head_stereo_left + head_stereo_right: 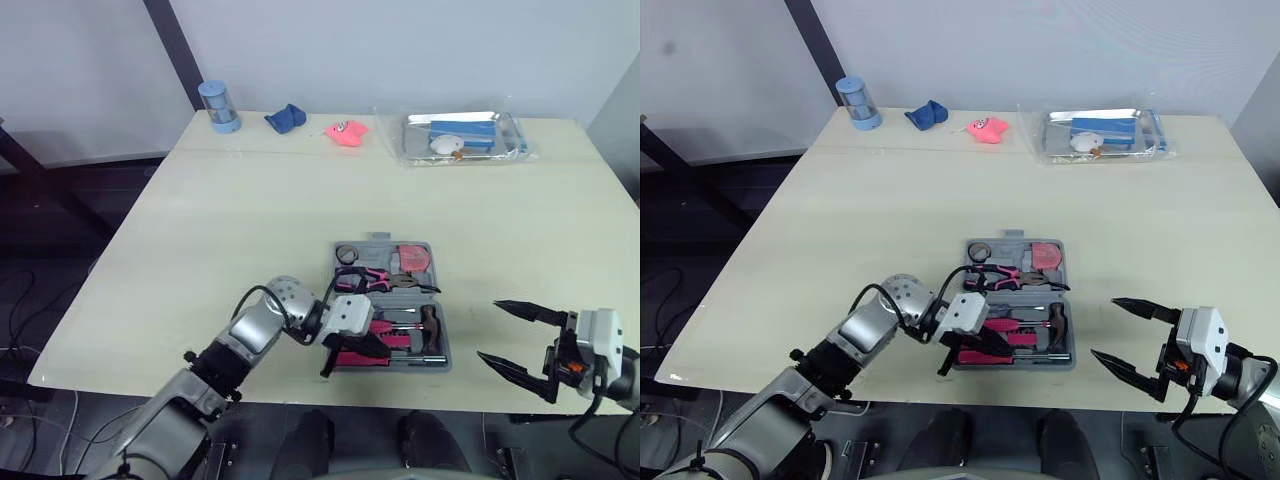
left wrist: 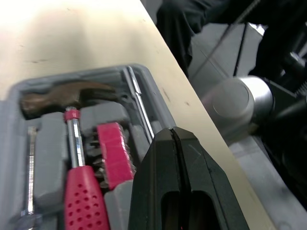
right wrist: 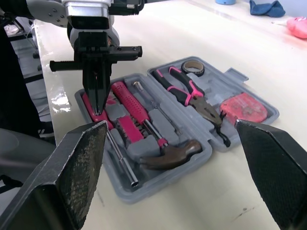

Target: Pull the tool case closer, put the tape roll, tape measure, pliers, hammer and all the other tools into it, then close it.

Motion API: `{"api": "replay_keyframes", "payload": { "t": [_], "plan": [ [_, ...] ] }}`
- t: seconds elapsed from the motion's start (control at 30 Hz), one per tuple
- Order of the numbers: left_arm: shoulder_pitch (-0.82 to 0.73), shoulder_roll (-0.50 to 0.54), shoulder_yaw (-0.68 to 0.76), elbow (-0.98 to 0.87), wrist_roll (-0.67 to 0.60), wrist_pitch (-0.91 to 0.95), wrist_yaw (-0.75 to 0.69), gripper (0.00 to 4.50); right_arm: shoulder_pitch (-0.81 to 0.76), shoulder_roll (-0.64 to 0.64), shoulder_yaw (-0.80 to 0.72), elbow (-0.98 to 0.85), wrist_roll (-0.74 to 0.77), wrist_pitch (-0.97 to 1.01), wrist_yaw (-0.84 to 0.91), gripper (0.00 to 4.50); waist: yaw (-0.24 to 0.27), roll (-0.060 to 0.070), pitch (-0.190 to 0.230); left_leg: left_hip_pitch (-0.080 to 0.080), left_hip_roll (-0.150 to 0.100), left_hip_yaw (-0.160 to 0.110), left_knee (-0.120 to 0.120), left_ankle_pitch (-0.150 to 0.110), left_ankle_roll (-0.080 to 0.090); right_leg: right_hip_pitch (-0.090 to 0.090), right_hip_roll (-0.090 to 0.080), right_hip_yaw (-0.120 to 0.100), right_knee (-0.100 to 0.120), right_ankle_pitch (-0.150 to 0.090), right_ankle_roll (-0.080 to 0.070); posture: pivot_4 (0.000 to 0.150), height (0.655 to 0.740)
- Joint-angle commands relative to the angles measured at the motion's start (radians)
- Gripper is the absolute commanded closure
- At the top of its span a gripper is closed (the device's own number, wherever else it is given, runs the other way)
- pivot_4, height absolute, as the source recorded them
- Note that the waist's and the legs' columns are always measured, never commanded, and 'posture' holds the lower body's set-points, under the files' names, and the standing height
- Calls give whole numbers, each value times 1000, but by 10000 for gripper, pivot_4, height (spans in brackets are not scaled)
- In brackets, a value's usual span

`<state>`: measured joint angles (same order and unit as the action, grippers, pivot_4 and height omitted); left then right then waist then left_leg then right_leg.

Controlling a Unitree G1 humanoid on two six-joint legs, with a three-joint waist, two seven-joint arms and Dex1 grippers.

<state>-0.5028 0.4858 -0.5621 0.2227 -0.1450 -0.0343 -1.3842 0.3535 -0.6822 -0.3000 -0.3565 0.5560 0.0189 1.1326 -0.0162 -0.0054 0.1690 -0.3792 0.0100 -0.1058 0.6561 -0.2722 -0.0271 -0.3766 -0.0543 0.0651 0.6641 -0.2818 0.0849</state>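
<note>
Tool case [image 1: 383, 243] lay open on the counter [image 1: 300, 200], close to its near edge, between the two hands. Left hand [image 3: 99, 103] hung over the case's near-left corner, its fingers pressed together on nothing and pointing down at the red-handled screwdriver [image 3: 129, 103]. Whether they touched it could not be told. Right hand [image 1: 490, 330] stood splayed wide and empty to the right of the case, apart from it. In the near half lay the hammer [image 3: 170, 155], head to the right. The far half held the pliers [image 3: 189, 93], the tape measure [image 3: 242, 108] at far right and the tape roll [image 3: 193, 67] at far left.
</note>
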Motion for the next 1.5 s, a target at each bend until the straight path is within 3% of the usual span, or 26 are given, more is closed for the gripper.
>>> {"api": "replay_keyframes", "payload": {
  "t": [0.03,0.5,0.7,1.0,1.1,1.33,1.5],
  "plan": [
    [9,-13,-9,41,36,-56,-15,44875,8,-8,-26,-29,17,-17,11,0,-1,0,0,0,0,0,0,0,0,0,0,0,0,0,0,1500,7400],
    [55,-53,34,101,65,-4,43,44875,21,1,-17,-58,14,-4,-18,0,0,2,-3,1,0,0,0,0,0,1,0,0,0,0,0,1500,7400],
    [74,-44,201,-78,-130,205,70,44875,-34,-22,24,-13,-35,76,-79,0,-4,2,-2,1,0,0,0,0,0,0,0,0,1,0,0,1500,7400],
    [163,35,424,-261,-265,395,203,44875,-247,-7,123,186,-119,102,-124,0,-20,3,-2,1,0,-1,0,0,0,0,0,0,1,0,0,1500,7400],
    [184,55,492,-243,-271,386,245,45000,-311,3,146,261,-139,97,-124,7562,-21,3,-2,0,0,-2,0,0,0,0,0,-1,1,0,0,1500,7400],
    [232,112,547,-136,-228,304,253,45000,-440,16,240,413,-213,84,-90,43330,-25,3,-2,0,0,-1,0,0,0,0,0,-1,1,0,0,1500,7400],
    [222,119,520,-37,-181,260,240,45000,-535,33,319,501,-278,79,-78,44615,-25,3,-2,0,0,-1,0,0,0,-1,0,-1,1,0,0,1500,7400]
  ]
}}
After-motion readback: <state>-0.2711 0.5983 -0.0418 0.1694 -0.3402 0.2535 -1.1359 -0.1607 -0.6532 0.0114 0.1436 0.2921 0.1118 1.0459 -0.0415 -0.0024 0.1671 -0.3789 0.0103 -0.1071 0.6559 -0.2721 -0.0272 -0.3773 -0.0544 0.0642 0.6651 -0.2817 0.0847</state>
